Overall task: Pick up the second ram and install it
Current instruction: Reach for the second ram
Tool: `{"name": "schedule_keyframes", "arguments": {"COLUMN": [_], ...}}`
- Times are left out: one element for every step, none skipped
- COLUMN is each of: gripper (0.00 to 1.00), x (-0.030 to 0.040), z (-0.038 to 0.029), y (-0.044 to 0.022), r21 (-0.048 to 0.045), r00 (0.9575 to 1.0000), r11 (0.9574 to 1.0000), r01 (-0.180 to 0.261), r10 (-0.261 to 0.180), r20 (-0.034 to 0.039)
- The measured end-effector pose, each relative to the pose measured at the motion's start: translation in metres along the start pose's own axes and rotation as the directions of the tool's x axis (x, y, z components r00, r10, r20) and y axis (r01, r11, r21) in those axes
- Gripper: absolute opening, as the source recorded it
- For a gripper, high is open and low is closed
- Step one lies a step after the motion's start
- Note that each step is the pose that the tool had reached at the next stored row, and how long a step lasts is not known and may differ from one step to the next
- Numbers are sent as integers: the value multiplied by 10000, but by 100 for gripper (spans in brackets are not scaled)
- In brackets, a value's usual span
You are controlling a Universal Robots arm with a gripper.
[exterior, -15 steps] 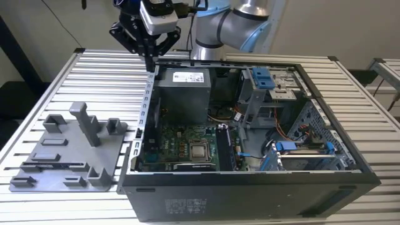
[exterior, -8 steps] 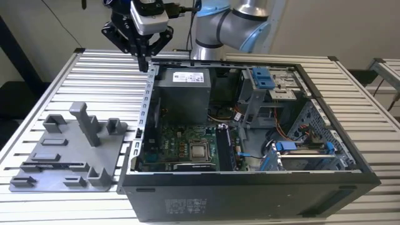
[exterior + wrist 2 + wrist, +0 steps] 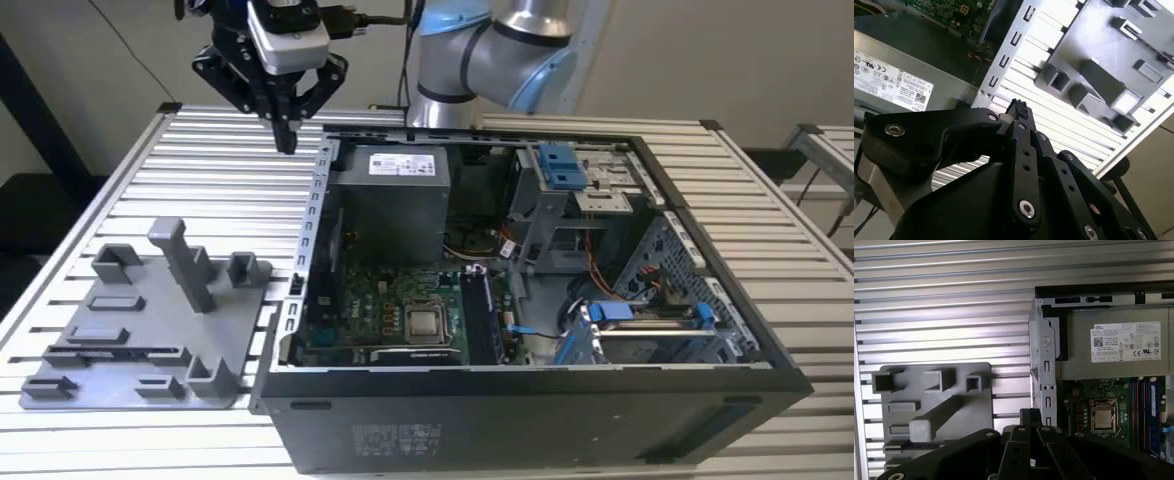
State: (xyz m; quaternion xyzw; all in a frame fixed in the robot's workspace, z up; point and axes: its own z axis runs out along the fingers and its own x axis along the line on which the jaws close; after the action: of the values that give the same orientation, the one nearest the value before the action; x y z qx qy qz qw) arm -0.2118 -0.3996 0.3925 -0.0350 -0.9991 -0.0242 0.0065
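Observation:
My gripper (image 3: 284, 138) hangs high over the slatted table, just outside the open computer case (image 3: 534, 400) at its far corner on the exterior view's left, near the grey power-supply box (image 3: 390, 195). Its dark fingers (image 3: 1017, 109) are shut and point down with nothing between them. The grey tray with upright posts (image 3: 147, 320) lies on the table at the exterior view's left. A thin dark strip (image 3: 118, 352) runs along the tray's long slot; I cannot tell whether it is the second ram. The motherboard's memory slots (image 3: 1143, 410) are beside the processor (image 3: 1102, 419).
The case's metal side wall (image 3: 1046, 365) stands between the tray and the motherboard. Blue drive brackets (image 3: 567, 165) and cables (image 3: 607, 290) crowd the case's half on the exterior view's right. Bare table slats (image 3: 944, 305) lie beyond the tray.

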Motion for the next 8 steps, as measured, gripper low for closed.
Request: {"name": "schedule_keyframes", "arguments": {"gripper": [11,11,11,11,11,11,11,11], "x": [38,74,113,150,187,222,256,289], "z": [1,2,3,4,5,6,7,7], "y": [-3,-5,-8,-11,-13,-16,-18,-21], "r21": [1,0,1,1,0,0,1,1], "r00": [10000,10000,10000,10000,10000,10000,10000,10000], "r11": [10000,10000,10000,10000,10000,10000,10000,10000], "r01": [1,1,2,2,4,9,15,23], "r10": [-1,-1,-2,-2,-4,-9,-15,-23], "r20": [-1,-1,-1,-1,0,0,0,0]}}
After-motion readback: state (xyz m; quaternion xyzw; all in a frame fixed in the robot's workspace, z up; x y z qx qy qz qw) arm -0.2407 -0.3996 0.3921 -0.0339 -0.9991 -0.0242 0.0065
